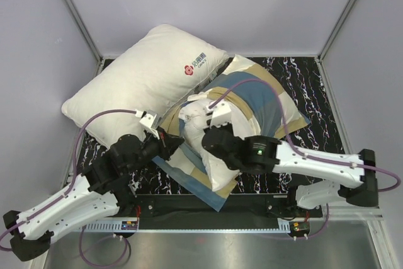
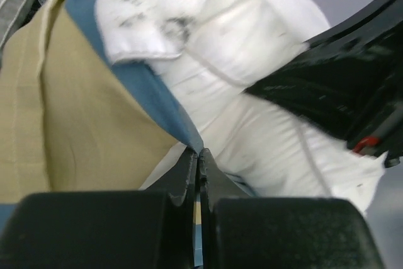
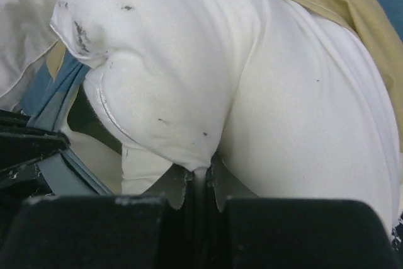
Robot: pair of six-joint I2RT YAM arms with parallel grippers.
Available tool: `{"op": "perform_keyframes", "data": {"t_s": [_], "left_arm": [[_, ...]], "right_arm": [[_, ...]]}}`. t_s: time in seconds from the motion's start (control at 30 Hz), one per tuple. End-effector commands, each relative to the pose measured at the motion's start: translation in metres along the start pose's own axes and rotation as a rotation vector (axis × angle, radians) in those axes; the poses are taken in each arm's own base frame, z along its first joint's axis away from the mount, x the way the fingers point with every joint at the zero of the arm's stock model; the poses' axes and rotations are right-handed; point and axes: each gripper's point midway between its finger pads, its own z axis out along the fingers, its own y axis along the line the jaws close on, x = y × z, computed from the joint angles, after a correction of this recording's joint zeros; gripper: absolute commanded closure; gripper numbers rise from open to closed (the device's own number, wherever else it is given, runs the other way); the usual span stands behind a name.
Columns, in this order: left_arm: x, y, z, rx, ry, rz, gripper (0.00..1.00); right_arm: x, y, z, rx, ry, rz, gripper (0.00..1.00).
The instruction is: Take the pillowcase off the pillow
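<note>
The checked pillowcase [image 1: 264, 102] in teal, tan and cream lies across the table's middle, partly drawn back. The plain off-white pillow [image 1: 198, 124] bulges out of its open near end. My left gripper [image 1: 171, 145] is shut on the pillowcase's blue edge [image 2: 160, 102]; fabric shows between its jaws in the left wrist view [image 2: 199, 154]. My right gripper [image 1: 211, 137] is shut on a pinch of the pillow's fabric [image 3: 189, 80], seen in the right wrist view [image 3: 200, 171].
A white pillow with a red logo [image 1: 141, 80] lies at the back left, against the pillowcase. The table [image 1: 308, 80] is black with white marbling. Grey walls and metal posts enclose the back and sides.
</note>
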Motion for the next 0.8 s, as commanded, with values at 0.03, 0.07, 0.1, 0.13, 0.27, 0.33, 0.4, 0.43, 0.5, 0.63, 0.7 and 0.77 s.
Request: {"op": "perform_keyframes", "data": {"t_s": [0.03, 0.07, 0.1, 0.13, 0.27, 0.33, 0.4, 0.43, 0.5, 0.63, 0.7, 0.77], "left_arm": [[-0.060, 0.009, -0.015, -0.078, -0.241, 0.015, 1.00], [-0.056, 0.019, -0.017, -0.125, -0.232, 0.024, 1.00], [-0.058, 0.031, -0.019, -0.192, -0.252, 0.022, 1.00], [-0.058, 0.037, -0.021, -0.223, -0.255, 0.025, 1.00], [-0.066, 0.064, -0.023, -0.359, -0.294, 0.050, 1.00], [-0.064, 0.071, -0.012, -0.385, -0.276, 0.071, 1.00], [-0.067, 0.076, 0.002, -0.375, -0.260, 0.080, 1.00], [-0.061, 0.081, 0.017, -0.380, -0.213, 0.085, 1.00], [-0.064, 0.099, 0.030, -0.385, -0.190, 0.036, 1.00], [-0.039, 0.154, 0.054, -0.442, -0.111, -0.136, 1.00], [-0.032, 0.179, 0.057, -0.488, -0.111, -0.207, 1.00], [-0.028, 0.185, 0.057, -0.497, -0.093, -0.190, 1.00]], "right_arm": [[-0.032, -0.097, -0.055, 0.200, -0.083, 0.030, 1.00], [-0.043, -0.116, -0.072, 0.204, -0.125, 0.088, 1.00], [-0.043, -0.130, -0.082, 0.218, -0.126, 0.086, 1.00], [-0.045, -0.141, -0.090, 0.220, -0.138, 0.107, 1.00], [-0.053, -0.202, -0.138, 0.243, -0.212, 0.266, 1.00], [-0.055, -0.218, -0.150, 0.242, -0.238, 0.317, 1.00], [-0.058, -0.236, -0.163, 0.246, -0.271, 0.350, 1.00], [-0.060, -0.243, -0.167, 0.267, -0.288, 0.355, 1.00], [-0.061, -0.258, -0.176, 0.295, -0.300, 0.361, 1.00], [-0.068, -0.279, -0.192, 0.334, -0.334, 0.404, 1.00], [-0.074, -0.284, -0.198, 0.326, -0.353, 0.415, 1.00], [-0.076, -0.284, -0.199, 0.320, -0.356, 0.384, 1.00]]}}
